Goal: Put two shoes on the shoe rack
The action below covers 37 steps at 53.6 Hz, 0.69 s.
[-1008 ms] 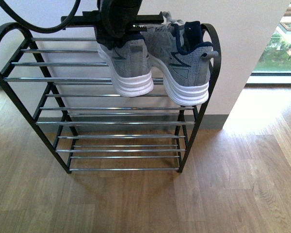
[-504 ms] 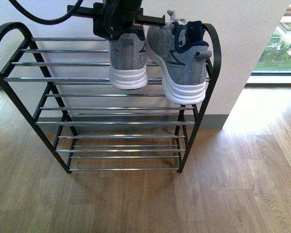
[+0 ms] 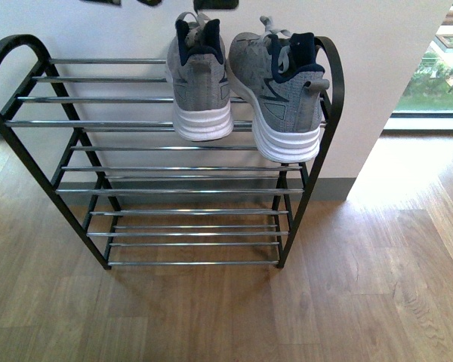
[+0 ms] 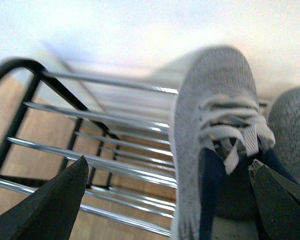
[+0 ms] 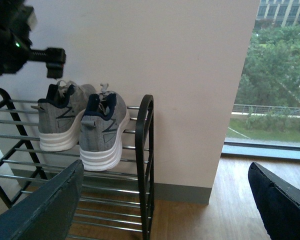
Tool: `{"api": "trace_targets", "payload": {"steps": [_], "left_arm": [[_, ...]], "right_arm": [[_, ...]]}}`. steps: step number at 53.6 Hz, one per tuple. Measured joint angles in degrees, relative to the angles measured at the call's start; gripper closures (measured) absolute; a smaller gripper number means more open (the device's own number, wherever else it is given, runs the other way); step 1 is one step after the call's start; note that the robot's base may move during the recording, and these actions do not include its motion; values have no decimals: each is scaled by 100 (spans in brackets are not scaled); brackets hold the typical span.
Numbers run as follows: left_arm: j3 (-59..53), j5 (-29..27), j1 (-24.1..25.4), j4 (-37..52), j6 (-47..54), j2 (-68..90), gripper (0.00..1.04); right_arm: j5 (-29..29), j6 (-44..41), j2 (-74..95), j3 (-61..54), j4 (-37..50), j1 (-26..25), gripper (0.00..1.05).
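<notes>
Front view: 2 grey sneakers sit on top tier of the shoe rack, twd its right end – inner sneaker nearer the rack's middle, outer sneaker just beside the right side rail, white heels overhanging the front rod. Left wrist view: left pincer spread wide, holding nothing, above the rack's top tier w/ inner sneaker under the gap. Right wrist view: right pincer wide open & empty, off the rack's right end, both sneakers side by side on top tier.

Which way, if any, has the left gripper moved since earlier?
Yes: the left gripper rose off the left sneaker, which sits on the shoe rack, almost leaving the front view.
</notes>
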Motion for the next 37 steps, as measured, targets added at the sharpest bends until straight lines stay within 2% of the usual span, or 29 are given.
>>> {"api": "trace_targets", "payload": {"steps": [4,6,10,14,15,16,18,22,26,34,37], "left_arm": [[-680,-463,-46,758,588,-660,9],[-1189,-863,-63,1423,1093,-1088,9],[-1779,-1143,-63,1991,1585,-1593,9],[-2736,-1740,-37,3303,2524,-2166,9],[-3154,-1447,37,3871,2669,-2389,12],[-3309,-1239,68,4081,2671,-2476,14],[-3969,-326,240,4822,2616,-2855,21],[-5086,745,551,5574,2426,-3637,33],[-6004,1266,807,5733,2323,-4483,43],[-7383,1668,1172,5908,2218,-5799,64],[-7818,1878,1322,5936,2205,-6083,77]], "right_arm": [[2,0,0,0,0,0,9],[0,0,0,0,0,0,9],[2,0,0,0,0,0,9],[0,0,0,0,0,0,9],[0,0,0,0,0,0,9],[0,0,0,0,0,0,9],[0,0,0,0,0,0,9],[2,0,0,0,0,0,9],[0,2,0,0,0,0,9],[0,2,0,0,0,0,9],[-4,0,0,0,0,0,9]]}}
